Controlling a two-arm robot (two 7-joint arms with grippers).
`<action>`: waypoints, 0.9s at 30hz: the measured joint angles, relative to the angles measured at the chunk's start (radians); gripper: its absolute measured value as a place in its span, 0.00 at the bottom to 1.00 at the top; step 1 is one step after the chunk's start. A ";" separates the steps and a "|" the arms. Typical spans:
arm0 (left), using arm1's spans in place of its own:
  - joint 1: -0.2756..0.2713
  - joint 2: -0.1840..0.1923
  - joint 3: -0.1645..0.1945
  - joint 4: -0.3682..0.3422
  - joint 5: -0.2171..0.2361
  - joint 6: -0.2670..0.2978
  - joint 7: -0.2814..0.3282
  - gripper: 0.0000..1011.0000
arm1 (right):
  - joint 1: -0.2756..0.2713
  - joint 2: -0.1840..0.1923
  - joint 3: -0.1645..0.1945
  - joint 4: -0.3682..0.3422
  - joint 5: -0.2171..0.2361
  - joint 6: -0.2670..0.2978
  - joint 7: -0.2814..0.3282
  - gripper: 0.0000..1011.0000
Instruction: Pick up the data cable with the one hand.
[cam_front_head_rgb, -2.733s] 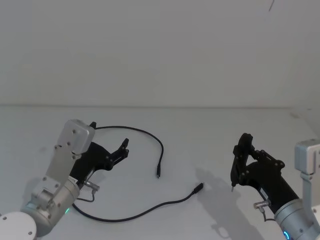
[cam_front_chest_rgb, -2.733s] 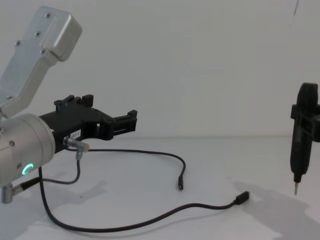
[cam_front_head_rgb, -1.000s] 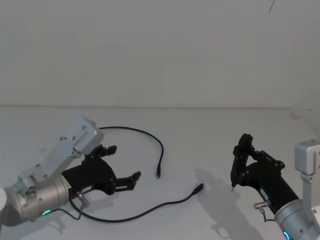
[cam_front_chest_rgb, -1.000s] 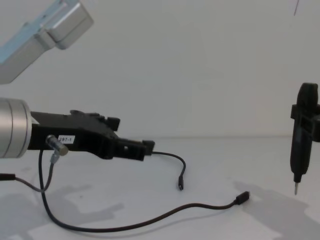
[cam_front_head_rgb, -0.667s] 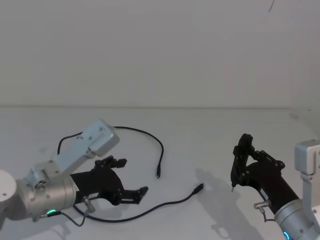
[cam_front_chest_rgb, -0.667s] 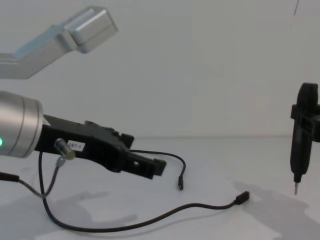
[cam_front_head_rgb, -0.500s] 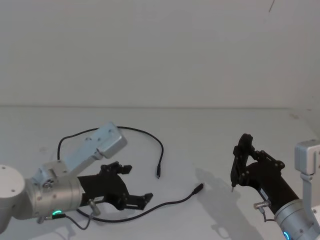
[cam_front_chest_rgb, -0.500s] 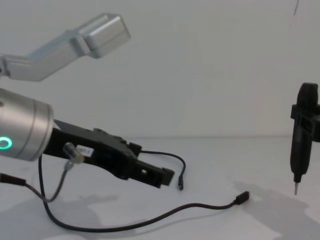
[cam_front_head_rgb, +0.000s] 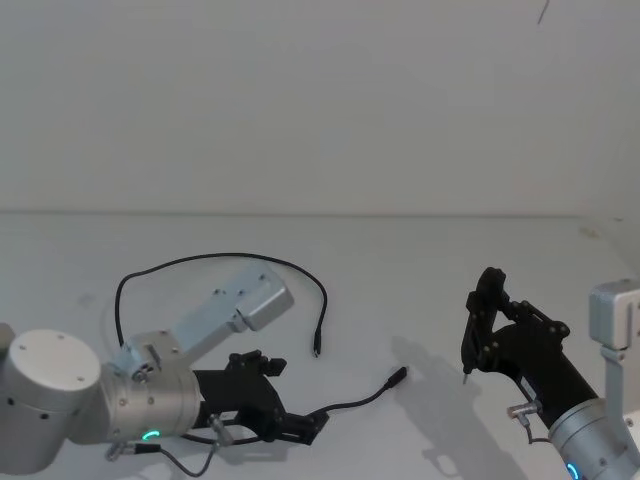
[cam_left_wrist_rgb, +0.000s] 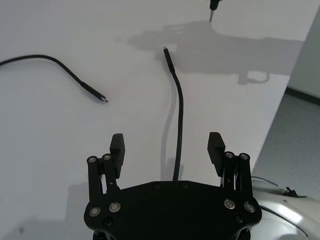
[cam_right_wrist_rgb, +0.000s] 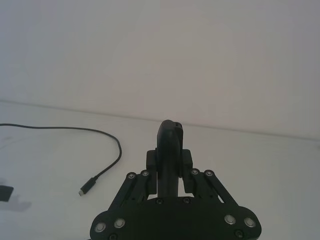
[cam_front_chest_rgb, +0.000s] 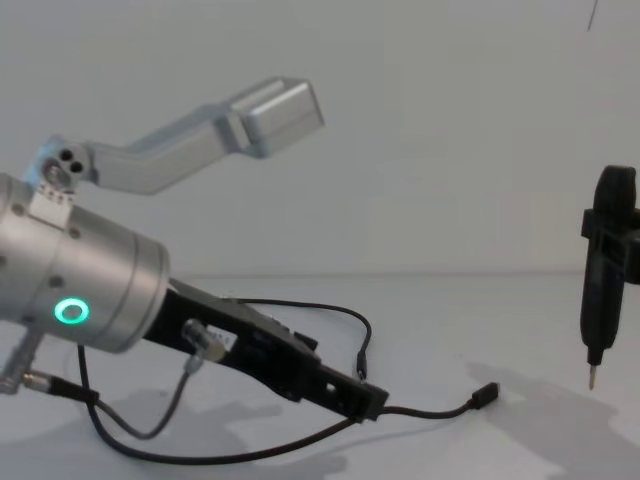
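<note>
The left gripper (cam_left_wrist_rgb: 167, 142) is sinking low over the worktop (cam_front_head_rgb: 420, 270) after swinging forward. Its fingers (cam_left_wrist_rgb: 118, 145), spread wide, are now straddling the data cable (cam_left_wrist_rgb: 181, 115), which is running out ahead between them. That is setting up a closing pinch, I judge, while the right gripper (cam_front_head_rgb: 487, 325), clamped on a pen-shaped tool (cam_front_chest_rgb: 598, 290), is idling well off to the side.

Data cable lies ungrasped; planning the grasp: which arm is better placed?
Left. The left gripper is open over the data cable; the right gripper is farther off, shut on a pen-shaped tool.
</note>
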 joint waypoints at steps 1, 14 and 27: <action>-0.003 -0.006 0.005 0.005 0.004 0.008 0.005 0.99 | 0.000 0.000 0.000 0.000 0.000 0.000 0.000 0.28; -0.025 -0.066 0.041 0.059 0.036 0.050 0.040 0.99 | 0.000 0.000 0.000 0.000 0.000 0.000 0.000 0.28; -0.034 -0.095 0.054 0.087 0.051 0.067 0.056 0.83 | 0.000 0.000 0.000 0.000 0.000 0.000 0.000 0.28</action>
